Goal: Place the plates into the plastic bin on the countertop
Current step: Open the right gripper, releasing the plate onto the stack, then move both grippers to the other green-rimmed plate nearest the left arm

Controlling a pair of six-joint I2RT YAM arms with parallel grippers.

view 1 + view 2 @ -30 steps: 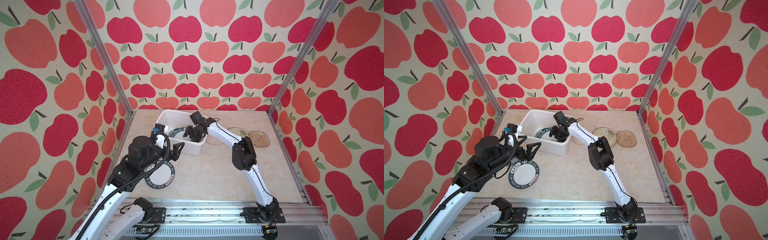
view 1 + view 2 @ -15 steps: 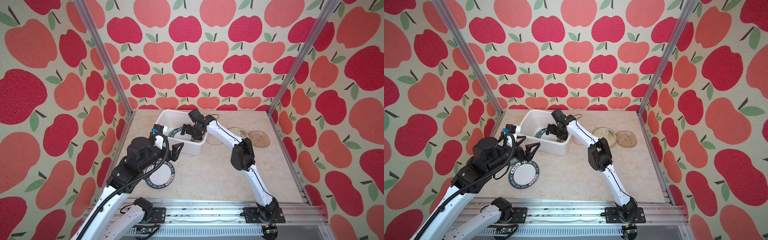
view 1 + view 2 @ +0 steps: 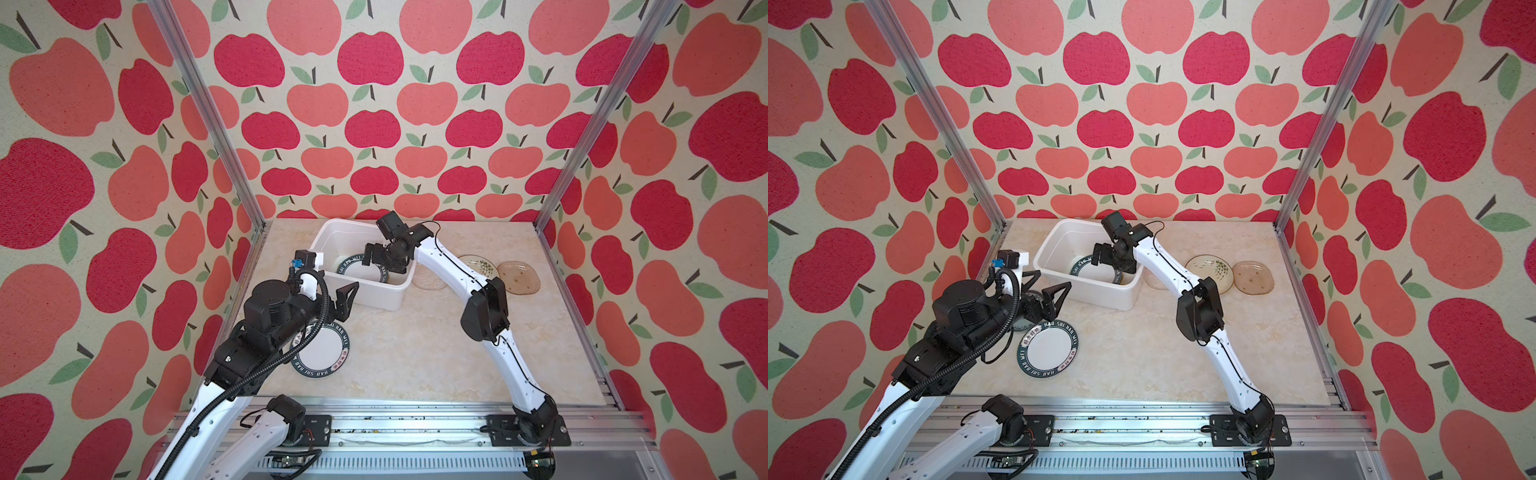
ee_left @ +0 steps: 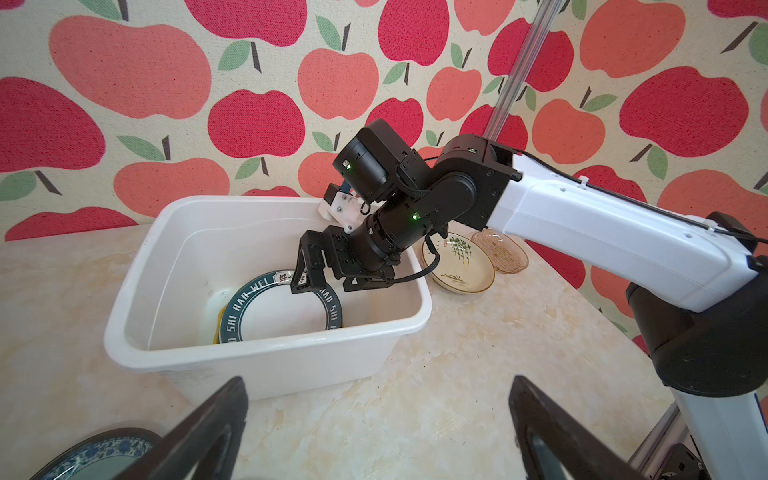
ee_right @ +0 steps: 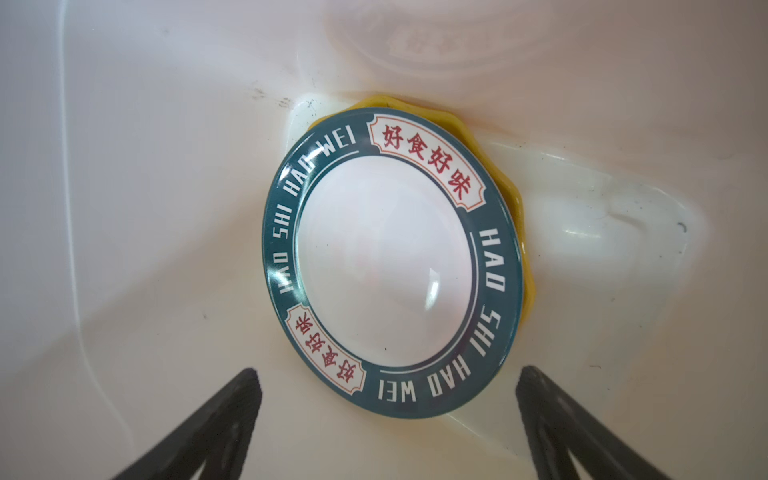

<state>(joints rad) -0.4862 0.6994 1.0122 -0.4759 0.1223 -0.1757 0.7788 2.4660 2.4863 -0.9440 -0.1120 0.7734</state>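
The white plastic bin [image 3: 374, 297] [image 3: 1100, 297] [image 4: 266, 361] stands at the back left of the countertop [image 3: 415, 345]. In it a green-rimmed plate [image 3: 353, 272] [image 4: 282, 311] [image 5: 390, 266] lies on a yellow plate [image 5: 515, 199]. My right gripper [image 3: 376, 268] [image 3: 1108, 266] [image 4: 332, 286] [image 5: 388, 374] hangs open just above them, holding nothing. My left gripper [image 3: 1047, 282] [image 4: 378, 384] is open and empty in front of the bin. A second green-rimmed plate [image 3: 322, 351] [image 3: 1048, 347] lies on the countertop below it.
Right of the bin lie a clear glass plate [image 3: 428, 278], a cream leaf-painted plate [image 3: 482, 266] [image 4: 459, 266] and a brown glass plate [image 3: 517, 276] [image 4: 500, 249]. A blue-patterned plate [image 4: 95, 453] sits under my left arm. Apple-print walls and aluminium rails enclose the countertop.
My right gripper's jaws have spread wider and it has risen slightly inside the bin. The left arm has barely moved.
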